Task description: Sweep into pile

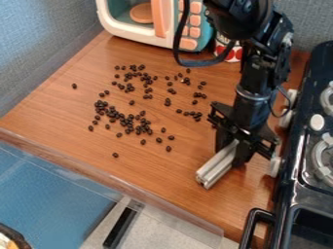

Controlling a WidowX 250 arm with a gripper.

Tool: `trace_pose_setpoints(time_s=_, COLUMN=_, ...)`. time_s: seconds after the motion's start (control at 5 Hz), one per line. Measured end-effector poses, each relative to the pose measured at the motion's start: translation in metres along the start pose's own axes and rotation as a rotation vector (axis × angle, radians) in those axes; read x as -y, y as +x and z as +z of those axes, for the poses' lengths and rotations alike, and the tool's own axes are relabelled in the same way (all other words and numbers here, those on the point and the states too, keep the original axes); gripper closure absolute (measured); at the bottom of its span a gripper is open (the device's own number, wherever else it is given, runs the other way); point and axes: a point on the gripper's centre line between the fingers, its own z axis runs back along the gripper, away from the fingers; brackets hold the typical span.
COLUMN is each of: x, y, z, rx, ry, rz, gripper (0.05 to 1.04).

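Wooden counter (55,114) — tool (232,150) part-open — clamped on metal bar (214,169).

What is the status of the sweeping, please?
Gripper shut on grooved metal bar. Dark beans scattered on wooden counter, no single pile. Toy stove close beside gripper, away from beans.

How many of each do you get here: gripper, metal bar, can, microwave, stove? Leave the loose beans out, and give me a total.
Gripper: 1
Metal bar: 1, held in the fingers
Can: 1, partly hidden by the arm
Microwave: 1
Stove: 1, cut off by the view's edge
Total: 5
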Motion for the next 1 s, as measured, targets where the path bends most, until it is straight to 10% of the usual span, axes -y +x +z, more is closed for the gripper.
trace_pose_setpoints(time_s=1.0, x=-0.052, y=0.025, z=-0.003, rx=0.021, ry=0.056, rz=0.141, gripper=0.693)
